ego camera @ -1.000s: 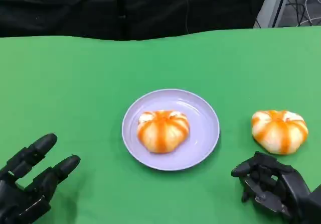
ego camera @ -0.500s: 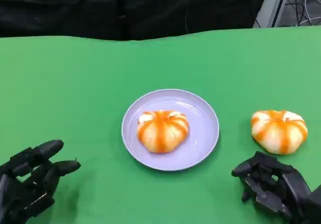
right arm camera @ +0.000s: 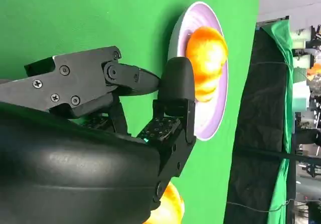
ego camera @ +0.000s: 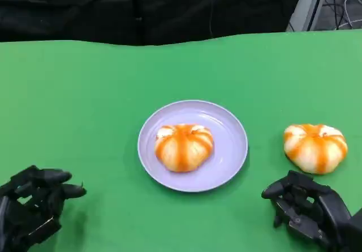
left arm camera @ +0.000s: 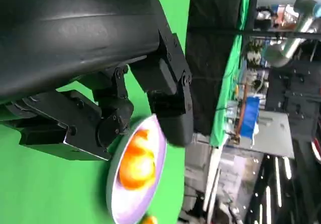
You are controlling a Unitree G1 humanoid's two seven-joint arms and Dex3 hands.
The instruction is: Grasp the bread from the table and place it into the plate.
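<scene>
Green cloth [ego camera: 85,94] meets black curtain [ego camera: 141,9]; left hand [ego camera: 31,207] and right hand [ego camera: 308,207] curled empty.

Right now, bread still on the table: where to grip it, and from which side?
Grip the loose bread across its rounded flanks, coming down from above with the right hand, which sits just in front of it. It is a low dome lying flat on the green table, with no handle or edge, and it is clear of the plate, so fingers can probably straddle its widest part.
</scene>
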